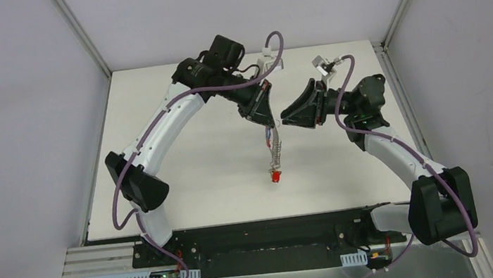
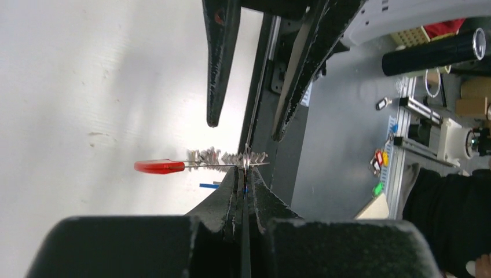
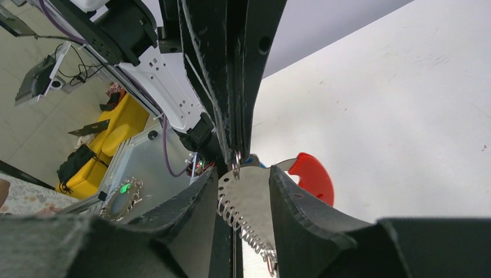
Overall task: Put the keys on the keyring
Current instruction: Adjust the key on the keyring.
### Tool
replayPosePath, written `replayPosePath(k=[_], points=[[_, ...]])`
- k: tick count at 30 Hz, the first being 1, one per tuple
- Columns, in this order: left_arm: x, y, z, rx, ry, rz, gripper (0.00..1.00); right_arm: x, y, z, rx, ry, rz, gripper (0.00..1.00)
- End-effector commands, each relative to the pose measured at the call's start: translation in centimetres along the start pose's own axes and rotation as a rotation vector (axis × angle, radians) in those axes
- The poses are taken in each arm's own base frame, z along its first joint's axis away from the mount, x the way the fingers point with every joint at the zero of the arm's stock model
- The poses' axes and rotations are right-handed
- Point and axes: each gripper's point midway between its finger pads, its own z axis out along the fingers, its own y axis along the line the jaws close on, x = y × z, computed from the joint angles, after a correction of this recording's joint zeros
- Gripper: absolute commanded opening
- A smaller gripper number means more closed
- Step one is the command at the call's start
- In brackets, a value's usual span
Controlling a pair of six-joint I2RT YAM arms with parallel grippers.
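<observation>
Red and grey, the keyring [image 1: 273, 157] hangs above the table [image 1: 207, 186], its grey top clamped in your left gripper [image 1: 267, 123]. You should find it light, stiff and thin: grip the flat grey edge, off the clips [image 3: 243, 226]. Your right gripper [image 1: 286, 117] stands released alongside. No legible writing.

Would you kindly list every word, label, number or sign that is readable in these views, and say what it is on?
None can be read.
The keyring shows no lettering in any view.
The small coloured objects beyond the table in the left wrist view are too small and blurred to tell whether they bear any print.
</observation>
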Motion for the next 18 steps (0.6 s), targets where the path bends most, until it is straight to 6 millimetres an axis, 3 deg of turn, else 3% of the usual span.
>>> replayPosePath(k=[1,7,18], points=[[2.2,-0.9,-0.2,-0.011,0.103,0.02,0.0,-0.2,2.0,0.2,-0.07,0.041,-0.117,0.41],[2.2,-1.5,0.3,0.015,0.105,0.019,0.0,0.9,2.0,0.9,-0.082,0.081,-0.11,0.41],[2.2,-1.4,0.8,0.031,0.105,0.006,0.0,2.1,2.2,1.9,-0.12,0.124,-0.087,0.29]])
